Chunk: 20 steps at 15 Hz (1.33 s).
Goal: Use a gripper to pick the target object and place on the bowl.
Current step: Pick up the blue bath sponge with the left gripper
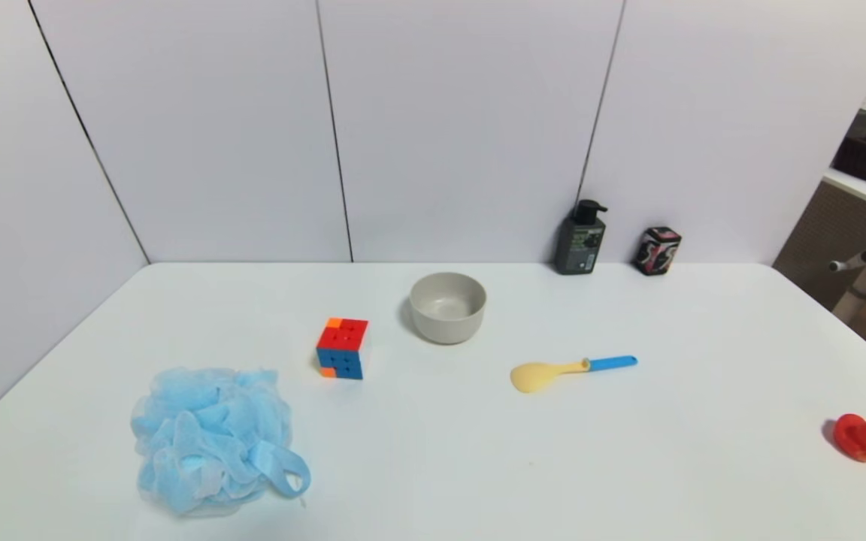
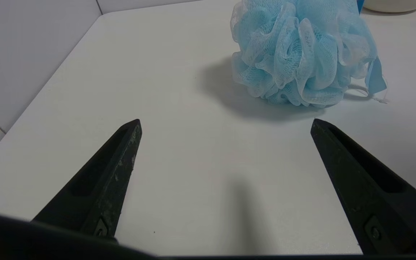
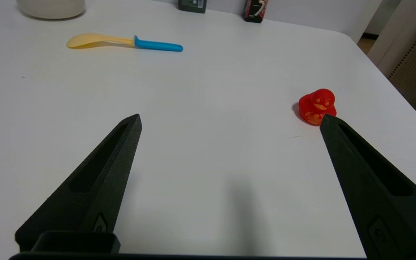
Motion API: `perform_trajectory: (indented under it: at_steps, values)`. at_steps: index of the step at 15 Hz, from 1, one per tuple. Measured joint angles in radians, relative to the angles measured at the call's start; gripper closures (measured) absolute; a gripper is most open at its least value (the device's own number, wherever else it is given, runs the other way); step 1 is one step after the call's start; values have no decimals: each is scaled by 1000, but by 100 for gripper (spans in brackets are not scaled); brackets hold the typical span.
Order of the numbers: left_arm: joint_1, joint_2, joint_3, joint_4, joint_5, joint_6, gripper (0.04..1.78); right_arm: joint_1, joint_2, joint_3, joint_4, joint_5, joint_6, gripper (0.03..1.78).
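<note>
The light blue mesh bath pouf point(image 1: 211, 439) lies on the white table at the near left, its ribbon loop toward the right. It also shows in the left wrist view point(image 2: 302, 50). The grey-beige bowl point(image 1: 448, 306) stands empty at the middle back; its edge shows in the left wrist view point(image 2: 392, 4) and the right wrist view point(image 3: 51, 7). Neither arm shows in the head view. My left gripper point(image 2: 226, 122) is open and empty above the table, short of the pouf. My right gripper point(image 3: 229, 119) is open and empty over bare table.
A multicoloured puzzle cube point(image 1: 343, 347) stands between pouf and bowl. A yellow spoon with a blue handle point(image 1: 572, 371) lies right of the bowl. A red duck toy point(image 1: 861, 437) sits near the right edge. A dark pump bottle point(image 1: 580, 239) and small box point(image 1: 657, 251) stand by the back wall.
</note>
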Motion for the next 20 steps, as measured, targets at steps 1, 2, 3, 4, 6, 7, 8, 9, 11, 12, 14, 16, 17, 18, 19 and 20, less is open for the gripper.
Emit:
perform_trajectory:
  at_steps: [1,2,3,4,6,7,8,9,11,12,14,16,17,18,19,20]
  values:
    - [0,0,0,0,0,0,13,0,0,0,0,0,1,11]
    - [0,0,0,0,0,0,13,0,0,0,0,0,0,11]
    - [0,0,0,0,0,0,13,0,0,0,0,0,0,11]
    - [0,0,0,0,0,0,13,0,0,0,0,0,0,11]
    - [0,0,0,0,0,0,13,0,0,0,0,0,0,11]
    - [0,0,0,0,0,0,13,0,0,0,0,0,1,11]
    - [0,0,0,0,0,0,13,0,0,0,0,0,0,11]
    - [0,0,0,0,0,0,13,0,0,0,0,0,1,11]
    - [0,0,0,-1,6,-13,13,0,0,0,0,0,1,11]
    - [0,0,0,-1,11,-30,13,0,0,0,0,0,0,11]
    - [0,0,0,-4,13,-40,13,0,0,0,0,0,1,11]
    - [0,1,0,-3,15,-55,13,0,0,0,0,0,1,11]
    - [0,4,-1,2,21,-63,13,0,0,0,0,0,1,11]
    - [0,7,-5,13,31,-64,13,0,0,0,0,0,1,11]
    - [0,9,-12,36,34,-60,13,0,0,0,0,0,0,11]
    - [0,12,-29,66,33,-56,13,0,0,0,0,0,1,11]
